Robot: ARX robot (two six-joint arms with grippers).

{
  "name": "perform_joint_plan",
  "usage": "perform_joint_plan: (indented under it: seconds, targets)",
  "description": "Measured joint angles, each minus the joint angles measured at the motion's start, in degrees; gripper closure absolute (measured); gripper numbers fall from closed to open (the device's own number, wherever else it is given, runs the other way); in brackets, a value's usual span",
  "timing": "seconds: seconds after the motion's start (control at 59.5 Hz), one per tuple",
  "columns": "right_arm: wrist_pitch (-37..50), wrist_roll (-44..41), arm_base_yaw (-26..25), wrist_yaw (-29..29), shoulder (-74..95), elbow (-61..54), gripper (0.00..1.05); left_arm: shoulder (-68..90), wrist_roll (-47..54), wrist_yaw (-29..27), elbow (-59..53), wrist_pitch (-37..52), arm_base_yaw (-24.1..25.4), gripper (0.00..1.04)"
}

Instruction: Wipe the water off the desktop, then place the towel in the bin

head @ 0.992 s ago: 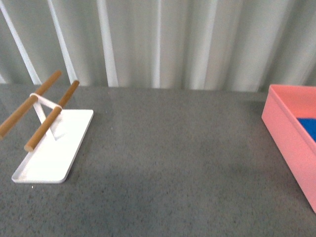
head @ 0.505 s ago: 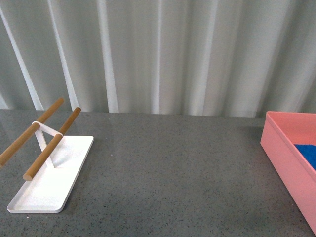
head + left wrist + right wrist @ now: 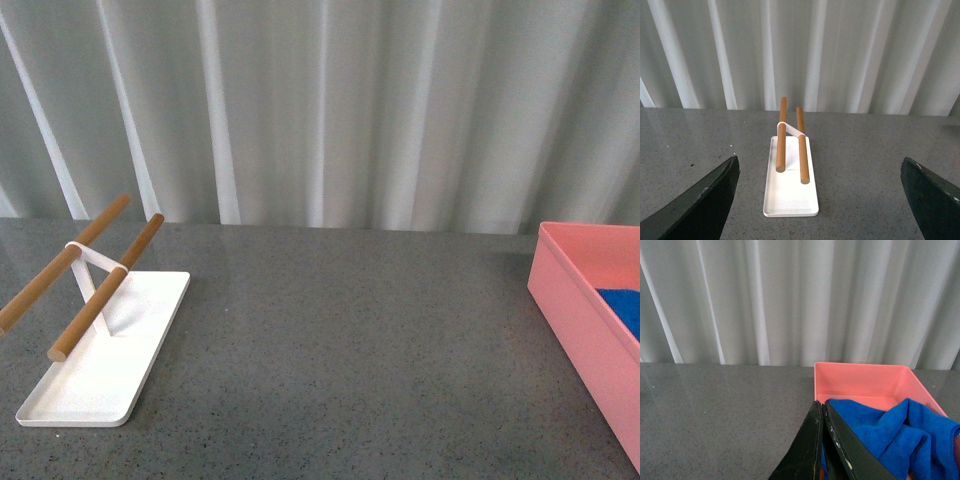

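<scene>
Your towel already lies bunched inside the bin at the surface's right edge, so the drop looks done: right end effector pressed together, left end effector spread, you need only retreat.

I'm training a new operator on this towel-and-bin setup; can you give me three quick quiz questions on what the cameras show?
1. True or false: the blue towel lies inside the pink bin.
2. How many wooden rods does the white tray carry?
3. Which gripper is open: A left gripper, B right gripper?

Key: 1 true; 2 two; 3 A, with its fingers wide apart, while the right gripper's fingers meet.
</scene>
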Motion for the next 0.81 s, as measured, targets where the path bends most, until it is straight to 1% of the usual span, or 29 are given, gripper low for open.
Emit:
perform_joint_plan:
  seconds: [0.454,0.656,0.673,0.723,0.807]
  targets:
    - [-11.0,0.2,0.0,0.0,-11.1,0.0,1.01,0.0,0.0,0.0,0.0,0.0,0.0,0.07]
    - [-13.7,0.2,0.0,0.0,-13.9,0.0,1.01,0.0,0.0,0.0,0.0,0.0,0.0,0.07]
    - [-14.7,0.2,0.0,0.0,-14.9,0.0,1.01,0.0,0.0,0.0,0.0,0.0,0.0,0.07]
    - [-21.7,0.2,0.0,0.1,-19.9,0.0,1.01,0.0,0.0,0.0,0.0,0.0,0.0,0.07]
    - [-23.5,0.2,0.0,0.2,-23.3,0.0,1.01,0.0,0.0,0.0,0.0,0.0,0.0,0.07]
